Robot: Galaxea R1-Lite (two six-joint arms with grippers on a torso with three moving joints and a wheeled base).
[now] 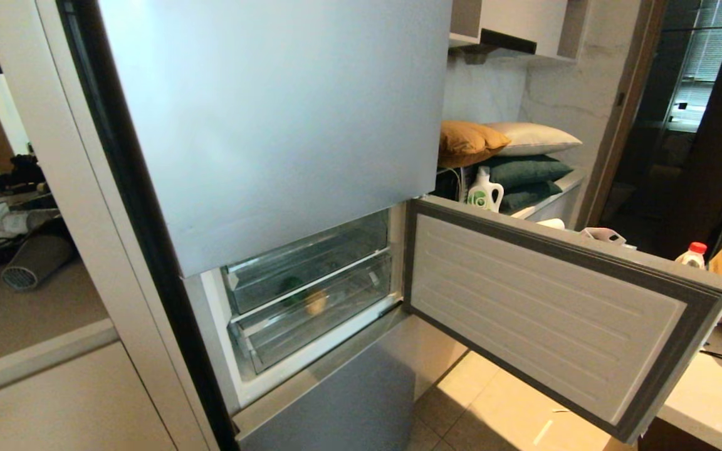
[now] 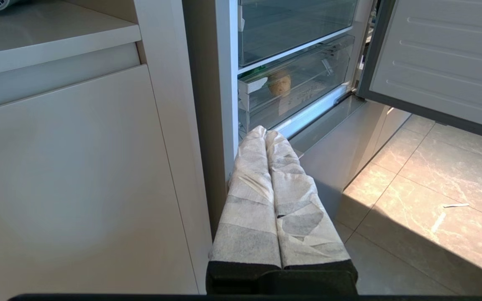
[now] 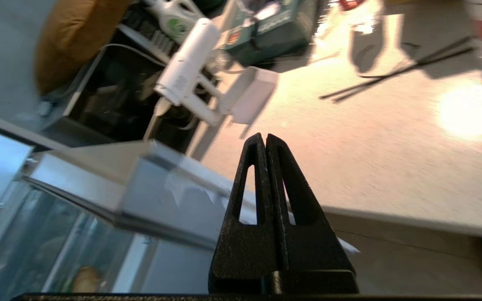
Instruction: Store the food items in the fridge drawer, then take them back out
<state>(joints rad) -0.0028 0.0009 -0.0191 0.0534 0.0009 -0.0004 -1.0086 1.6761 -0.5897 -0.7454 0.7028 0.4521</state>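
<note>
kitchen with beige tiled floor (image 1: pixel 492 407), round tan-brown bun (image 1: pixel 315 302) inside clear-plastic fridge drawer (image 1: pixel 311 313), left gripper (image 2: pixel 265 133) and right gripper (image 3: pixel 265 137) both closed, empty.

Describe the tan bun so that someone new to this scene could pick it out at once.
Start at the fridge's open lower door, swung out to the right. Left of it sit two stacked clear drawers; the bun shows through their fronts, near the middle. It is round and tan, beside a dark green pepper.

The bun (image 1: pixel 315 302) and pepper (image 1: pixel 290 289) lie side by side in the fridge drawer (image 1: pixel 317 313), left of the open door (image 1: pixel 555 307).
</note>
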